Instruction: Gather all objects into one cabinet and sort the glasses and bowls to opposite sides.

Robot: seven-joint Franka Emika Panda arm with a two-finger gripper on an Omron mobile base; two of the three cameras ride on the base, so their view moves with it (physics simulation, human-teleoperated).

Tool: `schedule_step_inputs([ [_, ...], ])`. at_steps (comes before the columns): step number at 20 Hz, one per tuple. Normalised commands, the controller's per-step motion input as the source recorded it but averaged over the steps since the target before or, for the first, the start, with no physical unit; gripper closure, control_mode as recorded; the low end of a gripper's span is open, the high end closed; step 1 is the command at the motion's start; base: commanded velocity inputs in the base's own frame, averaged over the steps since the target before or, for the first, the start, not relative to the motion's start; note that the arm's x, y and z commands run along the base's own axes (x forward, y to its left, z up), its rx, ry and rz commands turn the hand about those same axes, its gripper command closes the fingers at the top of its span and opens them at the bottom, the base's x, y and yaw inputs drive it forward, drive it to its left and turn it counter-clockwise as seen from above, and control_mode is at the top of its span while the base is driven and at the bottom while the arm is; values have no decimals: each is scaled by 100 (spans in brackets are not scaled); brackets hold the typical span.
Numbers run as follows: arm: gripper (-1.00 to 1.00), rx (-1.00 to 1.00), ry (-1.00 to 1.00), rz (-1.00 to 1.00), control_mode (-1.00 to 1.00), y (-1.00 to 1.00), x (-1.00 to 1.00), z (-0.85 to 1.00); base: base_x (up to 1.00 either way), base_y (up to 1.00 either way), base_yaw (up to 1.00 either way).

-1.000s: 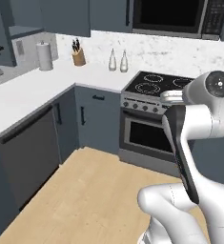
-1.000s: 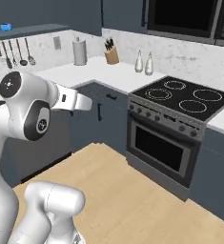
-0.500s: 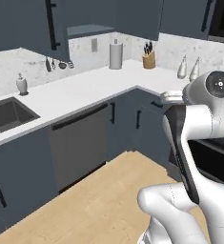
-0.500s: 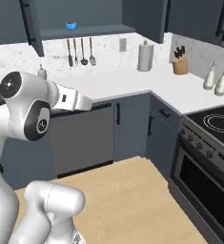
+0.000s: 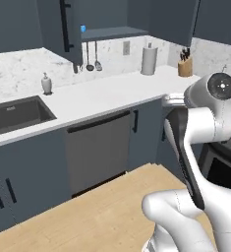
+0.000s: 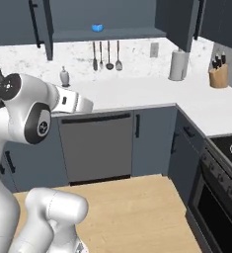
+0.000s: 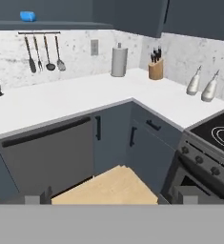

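Blue vessel (image 6: 97, 27) up on the shelf of the open cabinet (image 6: 107, 34), toward its back, above the hanging utensils (image 6: 106, 55); same vessel at the shelf's left end in the hand view (image 7: 27, 16), and half hidden behind the door (image 5: 63, 27) in the left base view (image 5: 82, 28). Below on the white surface (image 5: 102, 96): soap bottle (image 5: 46, 83) beside the sink (image 5: 16, 113), paper roll (image 5: 148, 60), knife block (image 5: 185, 66). Tool wide open.
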Motion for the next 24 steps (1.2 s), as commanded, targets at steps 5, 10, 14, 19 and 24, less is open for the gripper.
schedule_step_inputs([
  [5,-100,0,0,0,100,0,0,0,34,-65,21],
  [10,-100,0,0,0,100,0,0,0,62,-40,36],
  [14,-100,0,0,0,100,0,0,0,21,-3,4],
  [19,-100,0,0,0,100,0,0,0,29,-38,34],
  [24,-100,0,0,0,100,0,0,0,21,-5,11],
])
